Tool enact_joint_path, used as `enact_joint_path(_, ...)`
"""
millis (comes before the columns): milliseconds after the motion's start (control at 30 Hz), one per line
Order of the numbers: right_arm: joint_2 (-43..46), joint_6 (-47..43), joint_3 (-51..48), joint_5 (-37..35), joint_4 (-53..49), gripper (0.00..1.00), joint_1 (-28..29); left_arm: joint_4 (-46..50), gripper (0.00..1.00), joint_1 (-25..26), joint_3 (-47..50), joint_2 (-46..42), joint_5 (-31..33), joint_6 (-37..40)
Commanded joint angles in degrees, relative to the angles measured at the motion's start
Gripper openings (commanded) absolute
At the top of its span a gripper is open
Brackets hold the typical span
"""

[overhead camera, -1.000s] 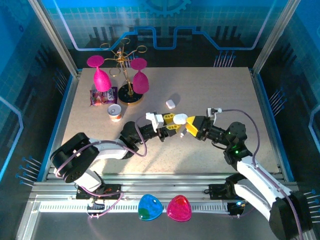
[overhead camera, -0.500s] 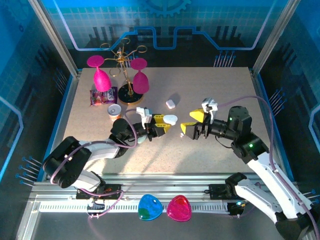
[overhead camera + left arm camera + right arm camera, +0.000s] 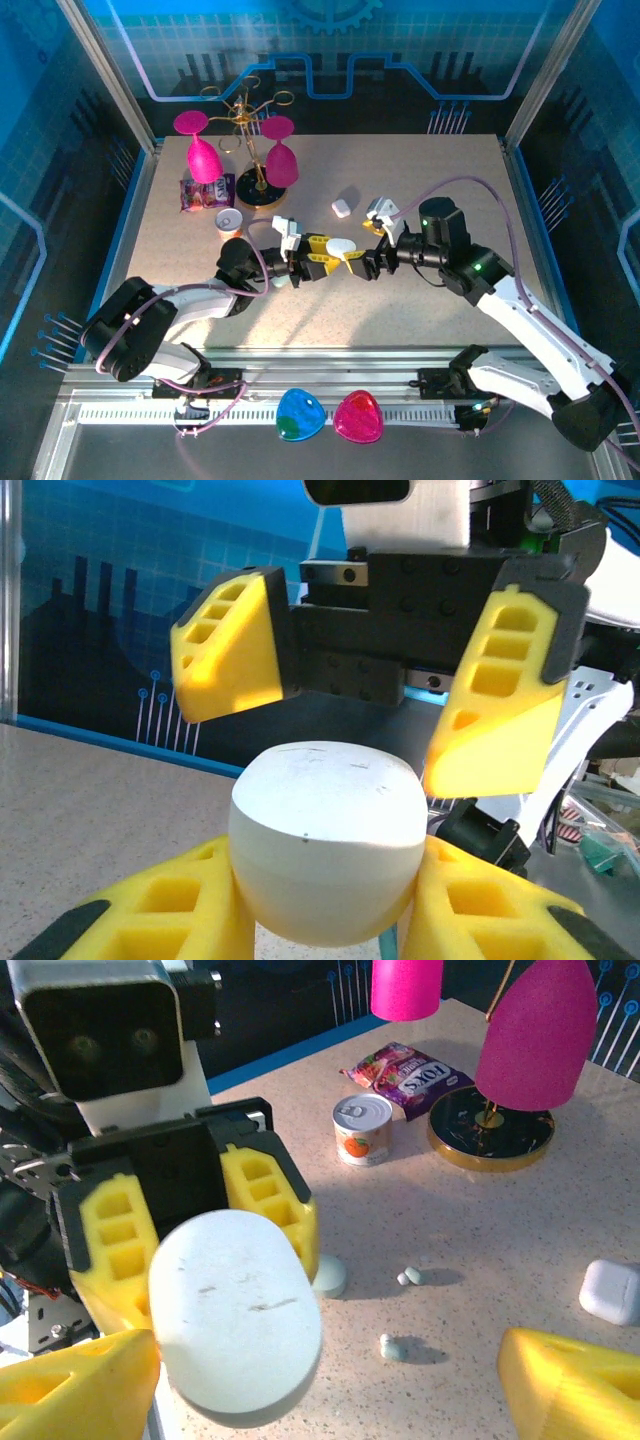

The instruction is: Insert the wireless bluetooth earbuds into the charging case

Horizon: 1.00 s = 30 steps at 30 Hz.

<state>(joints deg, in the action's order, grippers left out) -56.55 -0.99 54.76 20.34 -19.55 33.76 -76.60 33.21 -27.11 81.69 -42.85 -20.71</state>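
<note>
A white pebble-shaped charging case (image 3: 325, 850) with its lid down is held off the table, and my left gripper (image 3: 325, 925) is shut on its sides. From above, the case (image 3: 341, 246) sits at mid-table between both arms. My right gripper (image 3: 364, 246) faces it, open, with one yellow finger (image 3: 230, 645) on each side of the case and just beyond it. In the right wrist view the case (image 3: 235, 1315) lies between my right fingertips (image 3: 70, 1390). Two tiny earbuds (image 3: 410, 1276) (image 3: 392, 1347) lie loose on the table under the grippers.
A mint case (image 3: 328, 1275) lies beside the earbuds and a small white case (image 3: 342, 207) further back. A small can (image 3: 231, 224), a snack packet (image 3: 205, 192) and a gold stand (image 3: 258, 190) with pink glasses (image 3: 203, 155) occupy the back left.
My right gripper has opened wider and swung left until its fingers flank the held case. My left gripper kept its grip and shifted the case slightly.
</note>
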Motion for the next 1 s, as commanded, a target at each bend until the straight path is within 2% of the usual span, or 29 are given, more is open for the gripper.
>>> enact_joint_path(0, 0.13, -2.34, 2.01, -1.04, -0.90, 0.88, 0.70, -3.65, 0.22, -0.31, 0.56, -0.66, -1.80, -2.08)
enact_joint_path(100, -0.18, -2.52, 2.28, -1.83, -1.34, 0.88, 0.65, -3.67, 0.22, -0.24, 0.63, -0.72, -1.80, -1.73)
enact_joint_path(400, -0.57, 0.45, 3.57, -10.04, -0.01, 0.85, -0.07, -3.65, 0.21, -0.26, 1.11, -1.31, -3.44, -0.61)
enact_joint_path(633, -0.49, 1.16, 4.10, -8.49, 0.30, 0.86, -1.02, -3.65, 0.22, -0.18, 1.95, -1.79, -3.07, 0.78)
enact_joint_path(800, 2.84, 2.34, 2.19, -6.18, 2.19, 0.89, -1.23, -3.65, 0.22, -0.32, 2.19, -1.46, -2.01, 2.57)
enact_joint_path(900, 5.82, 4.93, 0.37, -4.84, 4.00, 0.99, -1.72, -3.65, 0.22, -0.37, 2.42, -1.18, -1.02, 3.59)
enact_joint_path(967, 8.13, 7.69, -1.55, -4.98, 5.66, 1.00, -2.69, -3.65, 0.22, -0.69, 2.81, -1.09, -0.08, 4.56)
